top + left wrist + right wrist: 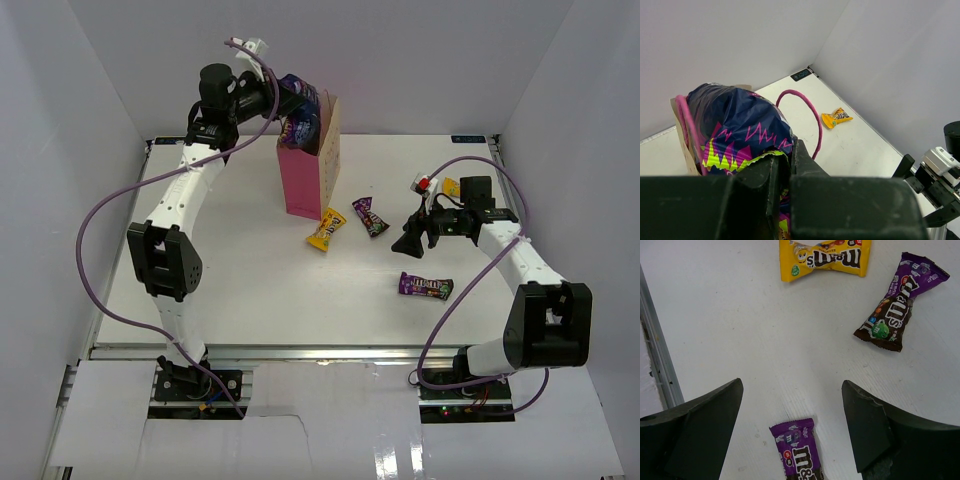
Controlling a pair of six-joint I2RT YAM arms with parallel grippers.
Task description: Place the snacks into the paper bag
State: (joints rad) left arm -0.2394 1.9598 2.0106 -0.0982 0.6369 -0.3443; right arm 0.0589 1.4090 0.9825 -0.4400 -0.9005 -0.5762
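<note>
Here the left tool (784, 167) pinches the blue snack bag (735, 120) by its edge, half inside the paper bag (305, 185) at the desk's far side, ready to drop. The right tool (790, 405) hangs wide over a purple packet (799, 455), probably next.

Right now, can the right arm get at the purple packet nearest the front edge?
Probably yes. The right gripper hovers open close beside that purple packet, which lies alone on the bare table, with nothing between them.

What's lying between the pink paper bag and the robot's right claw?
Top view: a yellow packet, then a dark purple packet, lie between the paper bag and the right gripper.
</note>
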